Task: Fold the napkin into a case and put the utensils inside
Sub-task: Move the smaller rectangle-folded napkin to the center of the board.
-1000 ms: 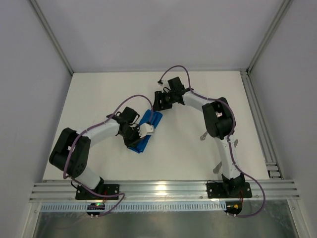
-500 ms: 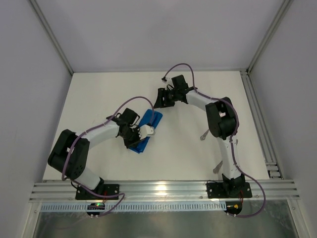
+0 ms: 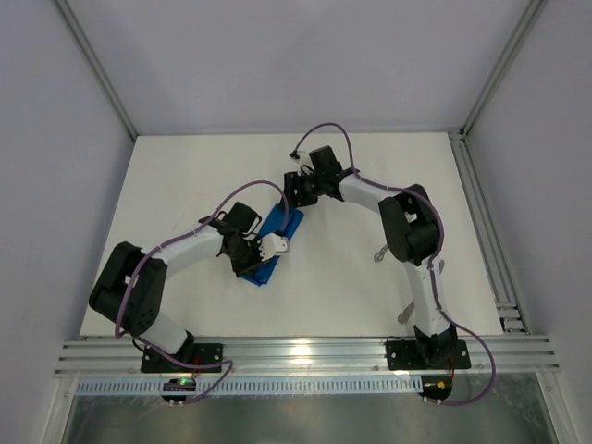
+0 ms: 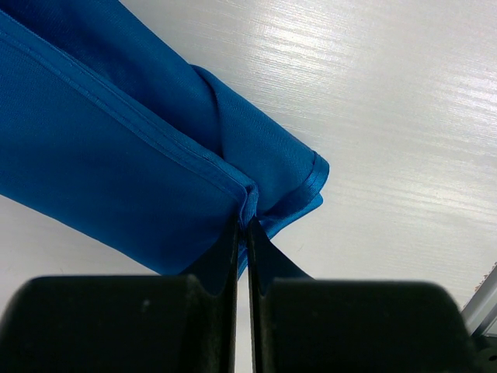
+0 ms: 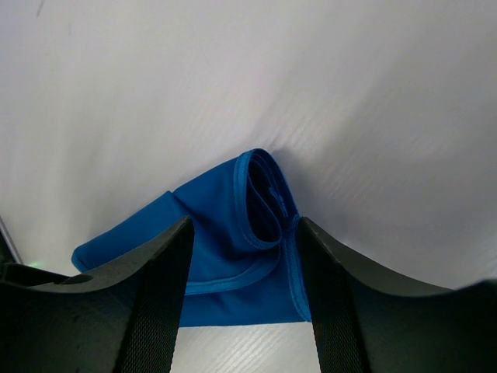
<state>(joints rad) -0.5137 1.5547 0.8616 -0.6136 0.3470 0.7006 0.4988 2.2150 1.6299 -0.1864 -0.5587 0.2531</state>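
Napkin [image 3: 282,225] [image 4: 116,155] [image 5: 217,264]: bright blue, folded into a narrow strip, lying slantwise mid-tabletop [image 3: 185,176], running from near-left to far-right.
Left claw [image 3: 270,245] [image 4: 245,225]: clenched on the napkin's hemmed edge, close to a corner.
Right claw [image 3: 294,191] [image 5: 242,225]: released, fingers [image 5: 159,295] spread wide on either side of the napkin's far, looped end; contact cannot be told.
Utensils [image 3: 380,252]: small silver pieces on the tabletop to the right, beside the right arm [image 3: 412,231], well apart from the napkin.
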